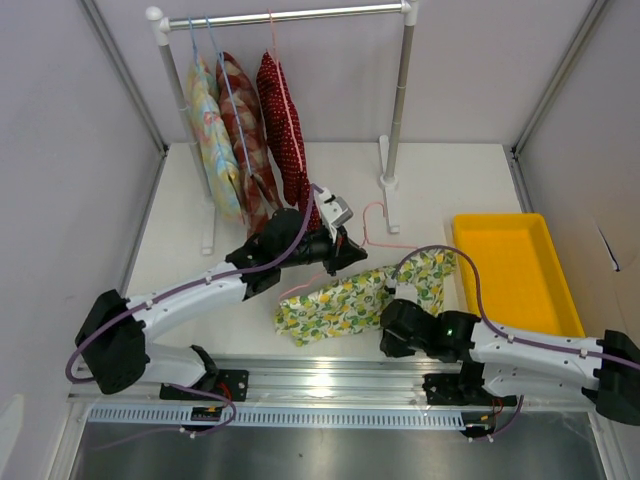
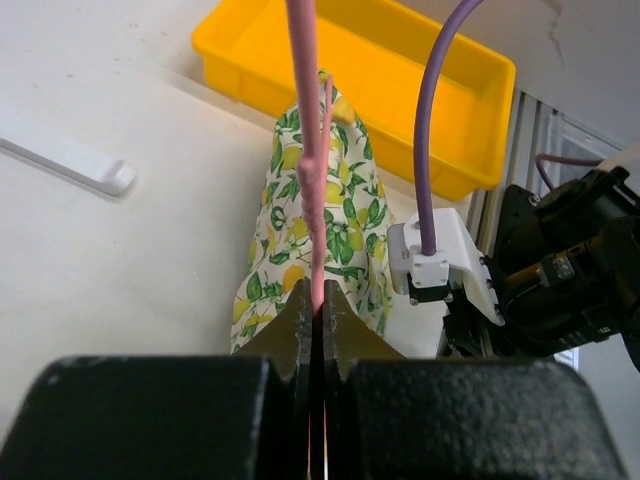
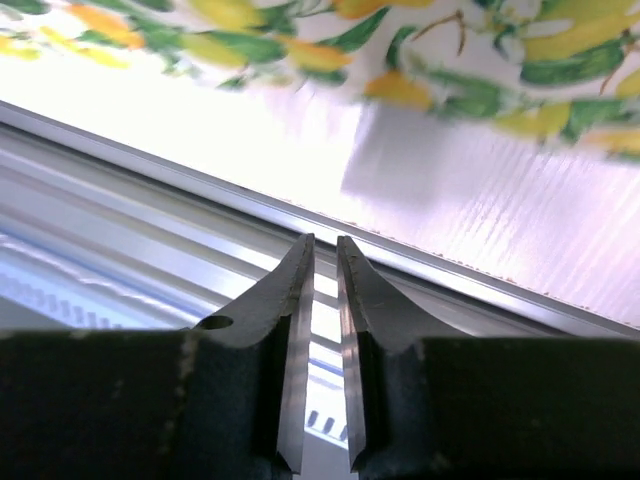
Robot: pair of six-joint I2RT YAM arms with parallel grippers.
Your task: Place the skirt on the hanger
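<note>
Two arms reach over the table. The left arm stretches forward, its jaws pinching the hanger, whose wire runs ahead of them above the hanging skirt. The right arm crouches, jaws nearly pressed together on nothing, the skirt's edge just ahead.

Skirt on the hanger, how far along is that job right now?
Done: the left gripper is clamped on the pink hanger. In hand: that wire lies along the lemon skirt, which hangs above the table; whether it is threaded inside I cannot tell. The skirt already hangs from it, and the right gripper, jaws almost together, holds nothing beside the skirt's near edge.
</note>
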